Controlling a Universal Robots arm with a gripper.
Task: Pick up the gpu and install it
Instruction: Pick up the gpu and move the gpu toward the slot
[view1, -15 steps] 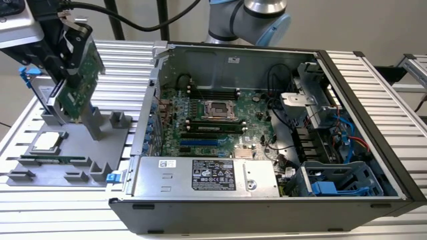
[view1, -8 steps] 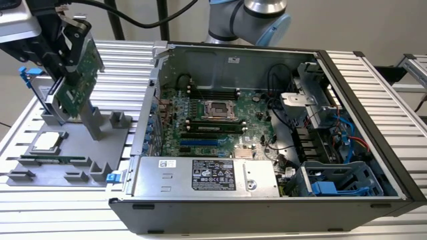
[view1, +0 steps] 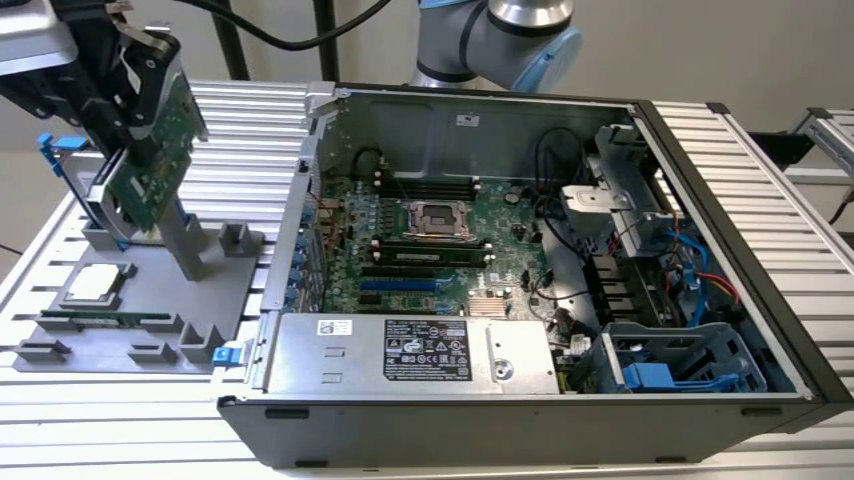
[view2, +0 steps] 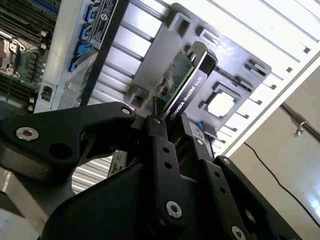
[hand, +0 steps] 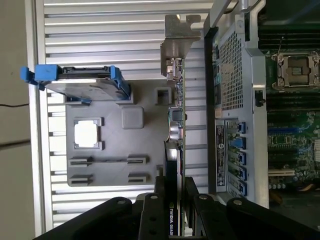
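Gripper (view2: 175, 125) clenched on the graphics card (view1: 150, 140), its long axis near level above the tray (view1: 160, 290); in the exterior view, the open computer case (view1: 534, 430) lies at three o'clock

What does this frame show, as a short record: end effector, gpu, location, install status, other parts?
end effector: shut on the gpu
gpu: tilted, green board showing, silver bracket at the end far from the end effector
location: above the gray tray, to the exterior view's left of the open case
install status: not in the case
other parts on tray: hard drive with blue rails, processor chip
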